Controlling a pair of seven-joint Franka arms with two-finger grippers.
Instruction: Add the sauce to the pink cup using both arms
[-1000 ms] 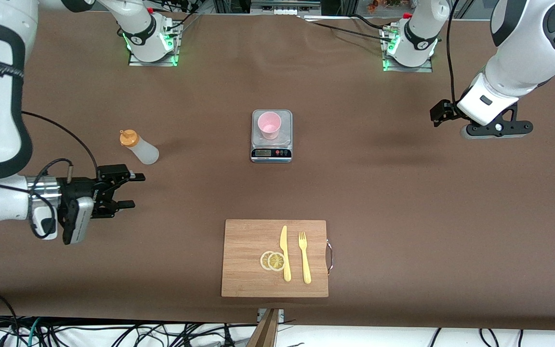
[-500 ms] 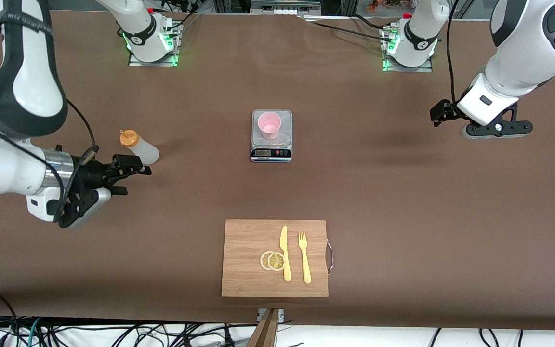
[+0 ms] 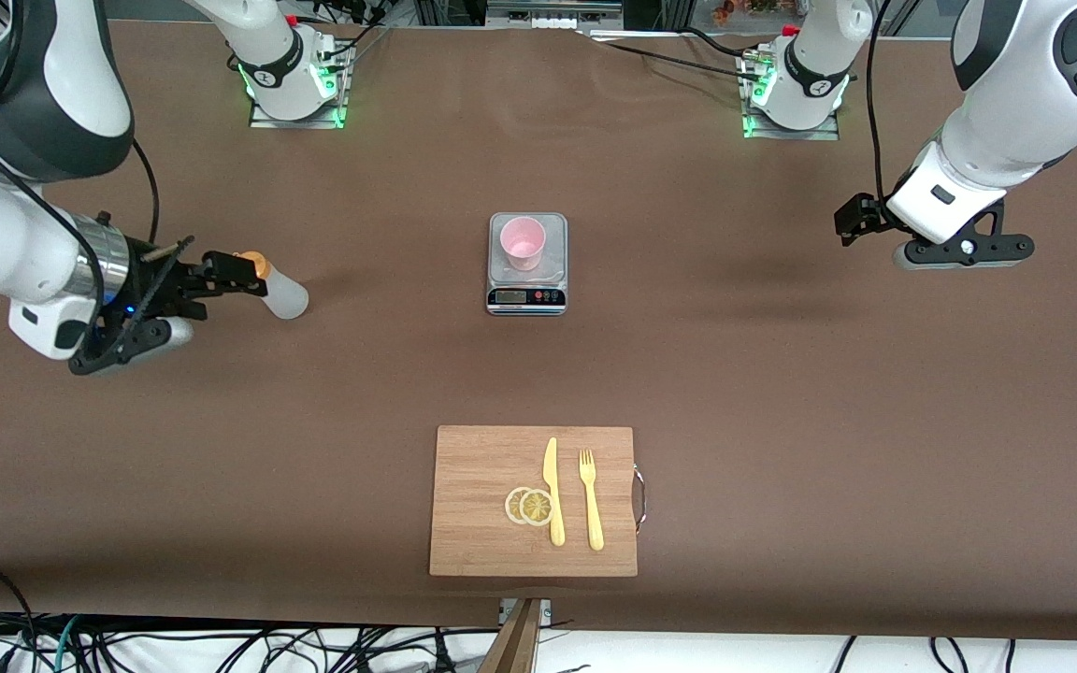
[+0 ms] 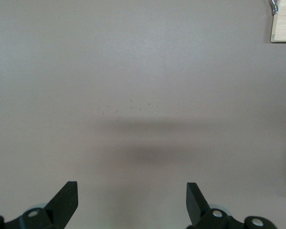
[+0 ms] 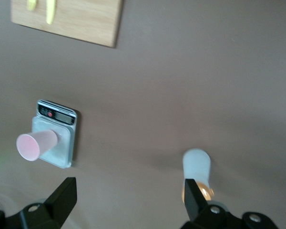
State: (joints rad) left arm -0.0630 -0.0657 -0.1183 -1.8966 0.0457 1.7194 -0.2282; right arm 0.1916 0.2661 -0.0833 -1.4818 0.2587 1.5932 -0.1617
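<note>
The sauce bottle (image 3: 283, 295), whitish with an orange cap (image 3: 259, 264), stands on the table toward the right arm's end. My right gripper (image 3: 232, 275) is open high above it. In the right wrist view the sauce bottle (image 5: 196, 166) lies just outside one finger of the right gripper (image 5: 128, 191), with nothing in the gap. The pink cup (image 3: 523, 242) stands on a small scale (image 3: 526, 297) at mid-table; the right wrist view shows the pink cup (image 5: 37, 144) too. My left gripper (image 3: 962, 250) waits open over bare table at the left arm's end; the left wrist view shows the left gripper (image 4: 131, 191) holding nothing.
A wooden cutting board (image 3: 478, 467) lies nearer the front camera than the scale, carrying a yellow knife (image 3: 552, 491), a yellow fork (image 3: 590, 500) and two lemon slices (image 3: 529, 506). Both arm bases (image 3: 291, 75) stand at the table's back edge.
My right gripper has moved away from the front camera and up high above the sauce bottle, staying open. The left arm, cup and bottle have not moved.
</note>
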